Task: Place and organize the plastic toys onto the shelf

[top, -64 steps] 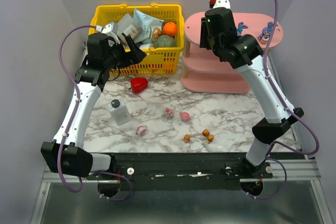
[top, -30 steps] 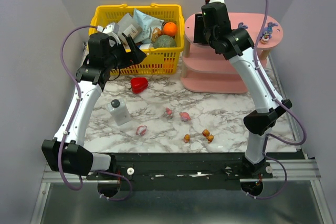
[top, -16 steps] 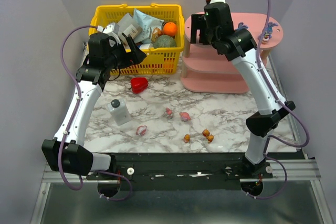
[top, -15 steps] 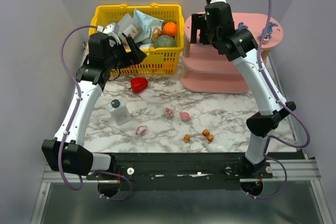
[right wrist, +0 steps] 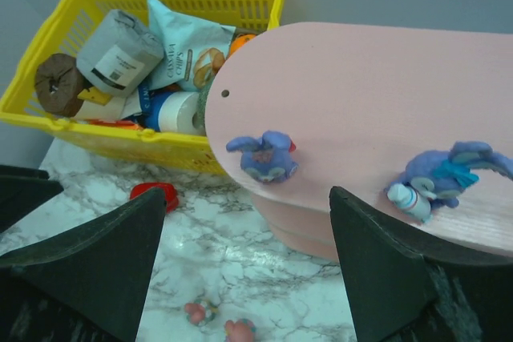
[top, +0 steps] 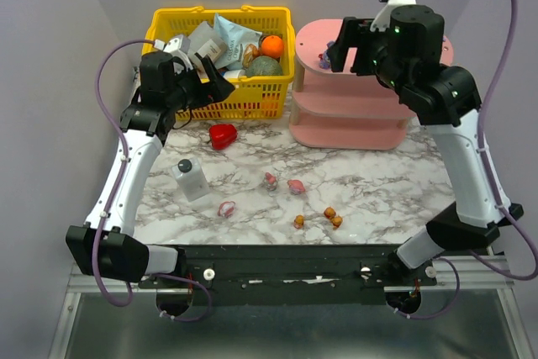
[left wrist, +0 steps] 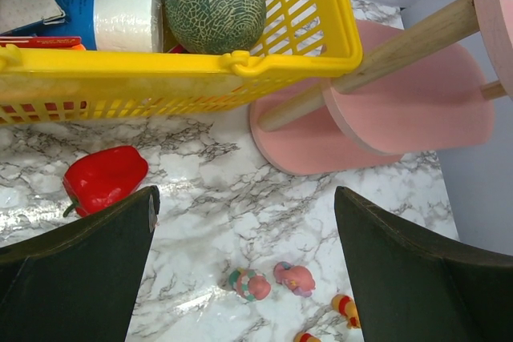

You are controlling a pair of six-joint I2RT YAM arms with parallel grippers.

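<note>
Now 2 purple-blue bunnies [right wrist: 263, 155] are seen on shelf [right wrist: 361, 78] top tier; R fingers [right wrist: 88, 262] and L fingers [left wrist: 72, 270] are held wide apart, empty.

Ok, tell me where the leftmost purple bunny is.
Right wrist view: the bunny rests on the shelf's top board, near its left end, a second bunny to its right.

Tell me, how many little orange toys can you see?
3. The left orange toy lies alone on the table; the middle orange toy and right orange toy sit close together beside it. The shelf top is partly hidden.
</note>
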